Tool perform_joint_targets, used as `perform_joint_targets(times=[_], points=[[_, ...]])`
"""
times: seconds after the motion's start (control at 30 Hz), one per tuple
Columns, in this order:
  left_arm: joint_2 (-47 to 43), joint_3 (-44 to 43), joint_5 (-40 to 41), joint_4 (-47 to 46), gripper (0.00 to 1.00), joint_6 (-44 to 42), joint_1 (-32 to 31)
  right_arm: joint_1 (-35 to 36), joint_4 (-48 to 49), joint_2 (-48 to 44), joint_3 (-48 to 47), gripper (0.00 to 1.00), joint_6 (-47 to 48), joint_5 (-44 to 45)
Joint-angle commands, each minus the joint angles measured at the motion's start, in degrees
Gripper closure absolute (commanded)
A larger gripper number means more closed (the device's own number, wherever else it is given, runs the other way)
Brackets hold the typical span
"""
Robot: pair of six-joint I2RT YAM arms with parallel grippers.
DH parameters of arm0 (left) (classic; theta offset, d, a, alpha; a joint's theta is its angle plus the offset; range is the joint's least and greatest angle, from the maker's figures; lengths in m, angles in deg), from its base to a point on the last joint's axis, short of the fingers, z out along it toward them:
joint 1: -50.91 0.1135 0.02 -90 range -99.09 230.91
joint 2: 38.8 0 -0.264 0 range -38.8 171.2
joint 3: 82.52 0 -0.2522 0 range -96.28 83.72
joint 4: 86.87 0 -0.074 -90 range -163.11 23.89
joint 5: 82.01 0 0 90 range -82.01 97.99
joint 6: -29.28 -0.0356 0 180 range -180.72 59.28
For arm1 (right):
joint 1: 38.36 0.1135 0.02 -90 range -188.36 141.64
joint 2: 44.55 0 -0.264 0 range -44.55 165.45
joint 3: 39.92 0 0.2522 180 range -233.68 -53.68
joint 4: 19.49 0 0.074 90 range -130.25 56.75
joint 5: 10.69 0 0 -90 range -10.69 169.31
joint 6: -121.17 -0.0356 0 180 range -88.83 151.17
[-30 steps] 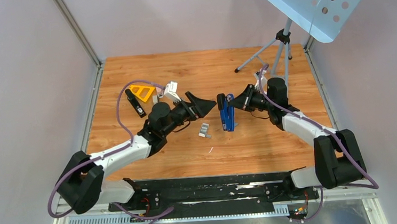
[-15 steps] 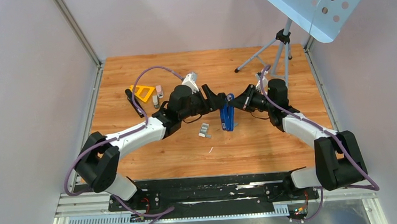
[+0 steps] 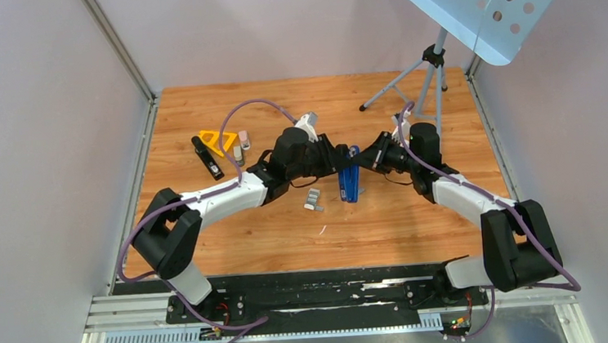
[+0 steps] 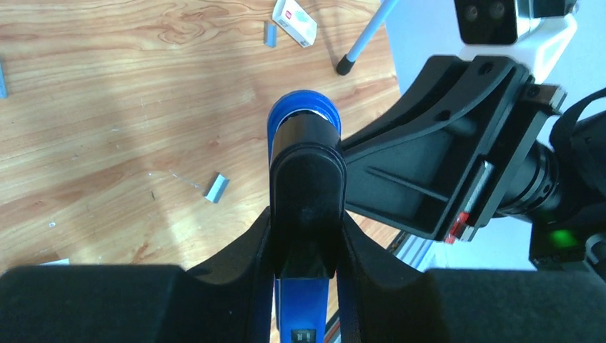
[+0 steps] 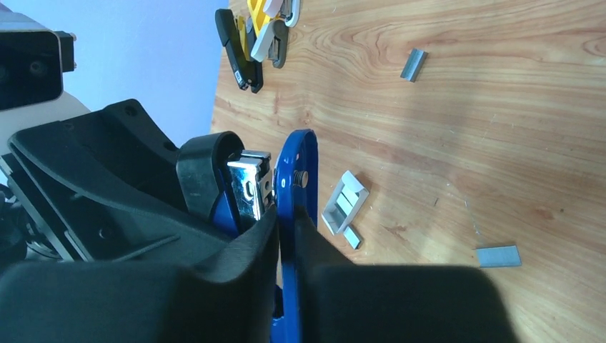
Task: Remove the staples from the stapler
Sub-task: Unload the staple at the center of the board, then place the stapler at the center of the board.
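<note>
**Stapler braced between two hands**

Holding the blue stapler (image 3: 349, 180) upright at the centre of the top view, above the desk (image 3: 387, 222) — probably for passing it from the right hand to the left. With the right hand (image 3: 363, 160), pressed almost together, pinching the thin blue base plate (image 5: 296, 171). With the left hand (image 3: 338, 159), narrowed onto the black top arm (image 4: 307, 171), fingers (image 4: 250, 250) touching both flanks — seemingly to take the stapler over. Loose staple strips (image 3: 313, 199) just to the lower left.
</note>
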Motion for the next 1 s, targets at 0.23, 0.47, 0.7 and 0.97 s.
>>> perform_joint_targets(times=[0.23, 0.47, 0.7, 0.97], points=[[-7.7, 8.0, 4.3, -4.2, 1.00, -0.6, 1.5, 0.9, 4.8, -1.4, 0.2, 0.40, -1.7, -1.6], [-16.5, 15.0, 9.6, 0.1, 1.00, -1.8, 5.4, 0.9, 5.8, -1.7, 0.8, 0.39, -1.2, -2.3], [-30.4, 17.6, 29.4, 21.7, 1.00, -8.5, 9.6, 0.7, 4.9, -1.8, 1.4, 0.42, -0.3, -1.8], [-36.9, 17.6, 32.0, 35.2, 1.00, -14.3, 26.4, 0.6, 4.0, -2.2, 1.4, 0.43, 0.3, -1.3]])
